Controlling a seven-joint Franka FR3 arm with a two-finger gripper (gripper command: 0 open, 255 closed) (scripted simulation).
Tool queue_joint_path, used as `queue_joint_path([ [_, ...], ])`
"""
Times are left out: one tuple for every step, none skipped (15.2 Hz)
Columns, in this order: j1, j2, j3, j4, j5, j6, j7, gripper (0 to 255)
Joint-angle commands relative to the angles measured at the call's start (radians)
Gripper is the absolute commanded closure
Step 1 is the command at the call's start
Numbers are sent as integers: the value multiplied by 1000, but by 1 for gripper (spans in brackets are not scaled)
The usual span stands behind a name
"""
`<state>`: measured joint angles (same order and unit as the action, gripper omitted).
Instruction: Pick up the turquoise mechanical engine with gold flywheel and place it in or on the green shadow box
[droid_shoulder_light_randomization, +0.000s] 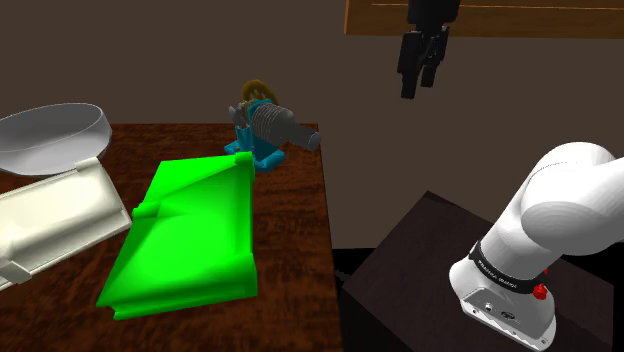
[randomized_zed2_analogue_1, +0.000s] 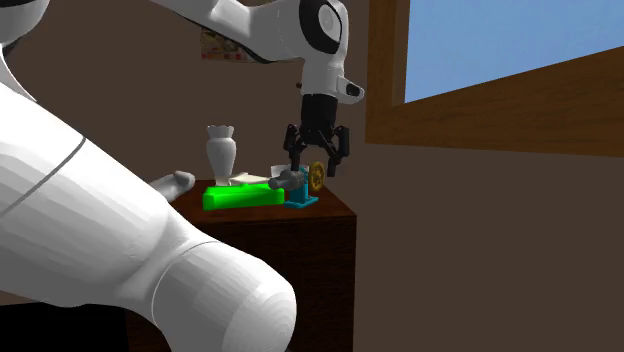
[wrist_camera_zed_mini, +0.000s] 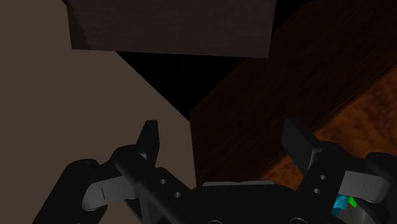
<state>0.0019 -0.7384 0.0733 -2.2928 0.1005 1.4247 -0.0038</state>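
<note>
Quick rundown for you: your gripper (droid_shoulder_light_randomization: 420, 88) is hanging up in the air with its two black fingers (wrist_camera_zed_mini: 150, 137) spread wide apart and nothing between them. In the shoulder view it sits high, off past the desk's right-hand edge. In the second exterior view it lines up just above the engine (randomized_zed2_analogue_1: 301, 187) without touching it. Through the wrist view you're looking down past the fingers at the desk's edge and side, with a tiny bit of turquoise and green peeking in beside one finger.

The engine (droid_shoulder_light_randomization: 265, 128) is parked at the far corner of the desk (droid_shoulder_light_randomization: 290, 230), right where the far edge meets the right-hand edge in the shoulder view. It's got a turquoise base, a grey cylinder pointing toward that right-hand edge, and the gold flywheel behind.

The green shadow box (droid_shoulder_light_randomization: 190, 235) lies flat in the middle of the desk. Its far end comes up just beside the engine's base, and I can't tell if they actually touch.

Along the left-hand edge there's a white tray-looking thing (droid_shoulder_light_randomization: 55, 220) and a grey bowl (droid_shoulder_light_randomization: 50, 135) behind it. A white vase (randomized_zed2_analogue_1: 222, 150) stands on the desk too, in the second exterior view.
</note>
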Motion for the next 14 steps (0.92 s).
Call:
queue_joint_path([
  [0,0,0,0,0,0,0,0],
  [0,16,23,8,15,18,37,0],
  [-1,34,46,18,30,37,73,0],
  [-2,53,69,29,42,55,109,0],
  [-3,73,91,41,54,74,145,0],
  [-5,95,113,55,63,92,181,0],
  [-7,118,135,70,72,110,217,0],
  [-10,142,157,87,78,128,253,0],
  [-13,167,179,105,83,146,289,0],
  [-17,194,201,125,86,163,325,0],
  [-21,221,222,146,87,180,362,0],
  [-25,250,244,168,86,196,398,0],
  [-30,280,265,192,83,212,435,0],
  [-34,311,286,218,78,226,473,0],
])
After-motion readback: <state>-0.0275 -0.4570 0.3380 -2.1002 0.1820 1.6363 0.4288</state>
